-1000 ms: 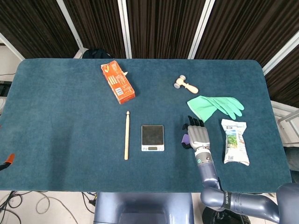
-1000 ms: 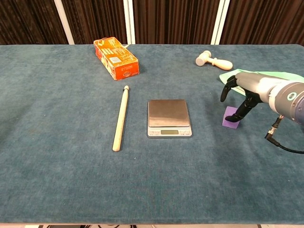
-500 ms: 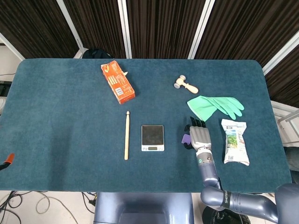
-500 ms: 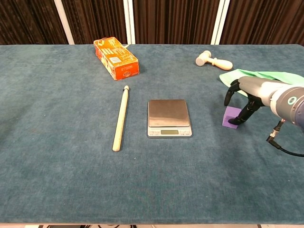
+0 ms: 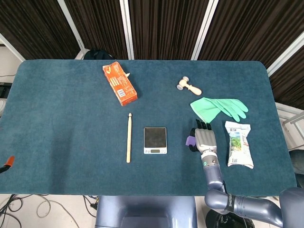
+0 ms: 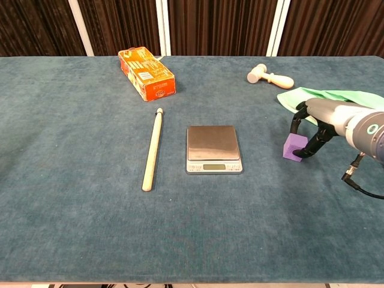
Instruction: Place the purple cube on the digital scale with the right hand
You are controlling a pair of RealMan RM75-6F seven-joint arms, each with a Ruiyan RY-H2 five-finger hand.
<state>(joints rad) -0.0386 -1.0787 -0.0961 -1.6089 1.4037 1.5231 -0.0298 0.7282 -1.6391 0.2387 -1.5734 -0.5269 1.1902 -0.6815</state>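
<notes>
The purple cube [image 5: 190, 140] [image 6: 294, 148] stands on the blue cloth, a short way right of the digital scale [image 5: 155, 139] [image 6: 213, 148], whose steel plate is bare. My right hand [image 5: 204, 138] [image 6: 317, 125] arches over the cube's right side, fingers pointing down and spread. Its thumb reaches the cube's right face and the other fingers hang behind the cube. The cube rests on the table and I see no firm grip on it. My left hand just shows at the left edge of the head view.
A wooden drumstick [image 5: 128, 144] lies left of the scale. An orange box [image 5: 119, 83] sits at the back left, and a small wooden mallet [image 5: 188, 86] at the back. Green gloves [image 5: 218, 108] and a snack packet [image 5: 238, 144] lie close to my right hand.
My right hand has slid to the right, uncovering more of the purple cube. The cube has barely shifted and stays on the cloth.
</notes>
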